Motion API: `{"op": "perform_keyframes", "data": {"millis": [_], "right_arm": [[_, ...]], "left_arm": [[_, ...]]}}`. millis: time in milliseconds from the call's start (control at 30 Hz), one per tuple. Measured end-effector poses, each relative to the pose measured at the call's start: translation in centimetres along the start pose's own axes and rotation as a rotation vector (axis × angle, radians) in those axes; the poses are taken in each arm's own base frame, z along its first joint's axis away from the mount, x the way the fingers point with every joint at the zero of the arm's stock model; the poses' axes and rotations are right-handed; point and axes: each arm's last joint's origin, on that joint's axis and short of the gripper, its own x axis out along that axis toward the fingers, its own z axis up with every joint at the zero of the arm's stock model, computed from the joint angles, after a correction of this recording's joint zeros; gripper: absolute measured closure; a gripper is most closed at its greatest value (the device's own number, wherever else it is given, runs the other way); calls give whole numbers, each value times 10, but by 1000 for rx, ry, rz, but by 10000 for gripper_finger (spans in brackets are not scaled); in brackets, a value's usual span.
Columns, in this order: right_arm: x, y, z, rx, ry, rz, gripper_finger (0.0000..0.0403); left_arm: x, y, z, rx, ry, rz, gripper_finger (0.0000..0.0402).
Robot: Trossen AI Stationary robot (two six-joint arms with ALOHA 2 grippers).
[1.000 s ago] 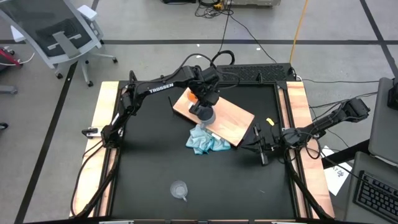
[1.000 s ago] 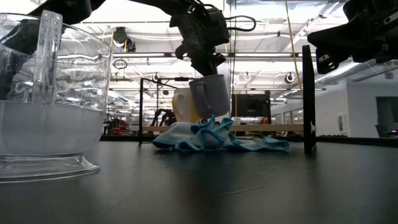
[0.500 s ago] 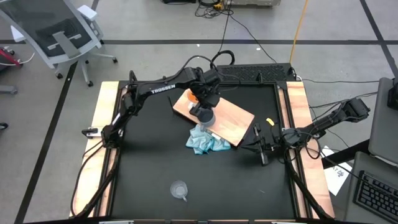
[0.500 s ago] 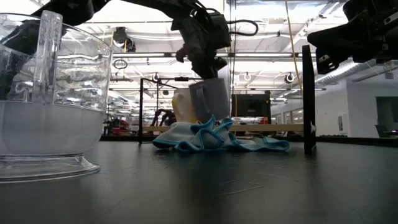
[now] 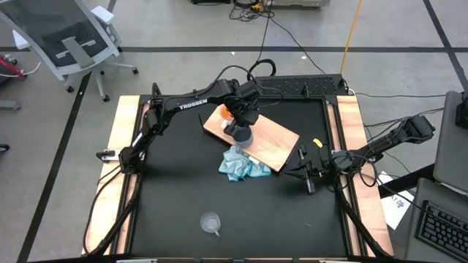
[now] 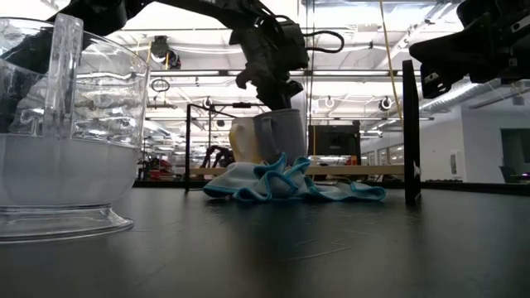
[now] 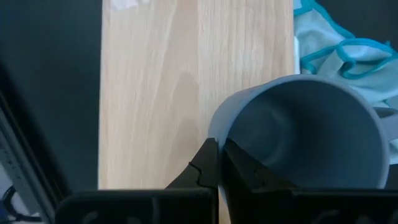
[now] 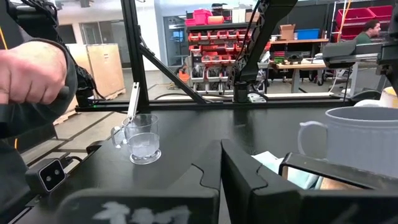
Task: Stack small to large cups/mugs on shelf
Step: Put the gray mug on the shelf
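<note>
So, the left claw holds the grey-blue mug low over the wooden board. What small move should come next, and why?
Probably open the left claw and lift straight up. Its fingers pinch the rim of the grey-blue mug, which the low view shows down at the level of the shelf, beside the orange mug. Whether its base touches the board is hidden by the blue cloth.

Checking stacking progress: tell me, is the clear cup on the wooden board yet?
No, the clear cup stands alone on the black table near its front edge, far from the wooden board.
</note>
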Motion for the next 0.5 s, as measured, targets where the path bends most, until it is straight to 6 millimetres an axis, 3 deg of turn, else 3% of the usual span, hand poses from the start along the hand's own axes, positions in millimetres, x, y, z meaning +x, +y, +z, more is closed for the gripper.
{"op": "perform_keyframes", "data": {"millis": [500], "right_arm": [[0, 0, -1, -4, 5, 0, 403]], "left_arm": [[13, 4, -1, 20, -13, -20, 396]]}}
